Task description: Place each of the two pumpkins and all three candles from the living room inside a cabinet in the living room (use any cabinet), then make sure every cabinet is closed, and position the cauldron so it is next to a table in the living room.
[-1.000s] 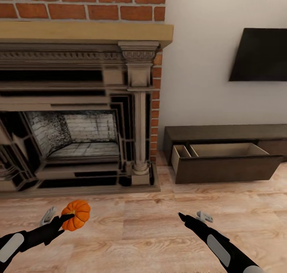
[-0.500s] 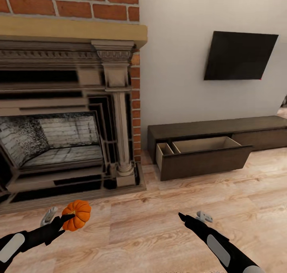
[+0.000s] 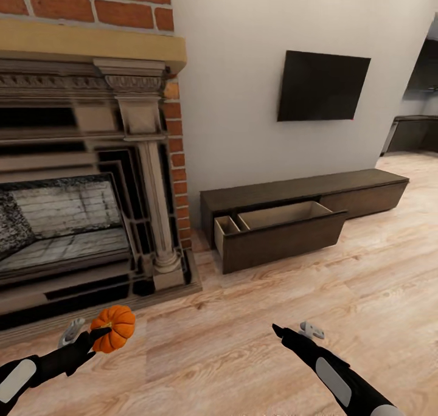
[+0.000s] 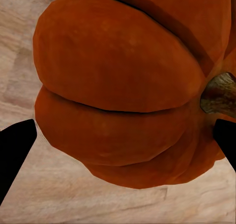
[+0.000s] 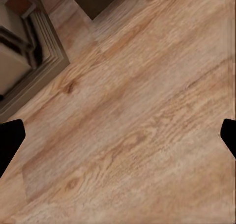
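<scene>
A ribbed orange pumpkin with a brown stem [image 3: 114, 329] is gripped between the fingers of the left gripper [image 3: 91, 334], above the pale wooden plank floor [image 3: 231, 343].

The right gripper [image 3: 293, 329] is held spread and empty. The long dark-brown wooden cabinet [image 3: 292, 191] is seen against the wall, one pale-lined drawer [image 3: 283, 236] pulled out, beside the stone-coloured fireplace [image 3: 91, 179].

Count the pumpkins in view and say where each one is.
1: the pumpkin is held in the left gripper above the wooden floor, in front of the fireplace. The second may be out of frame.
</scene>
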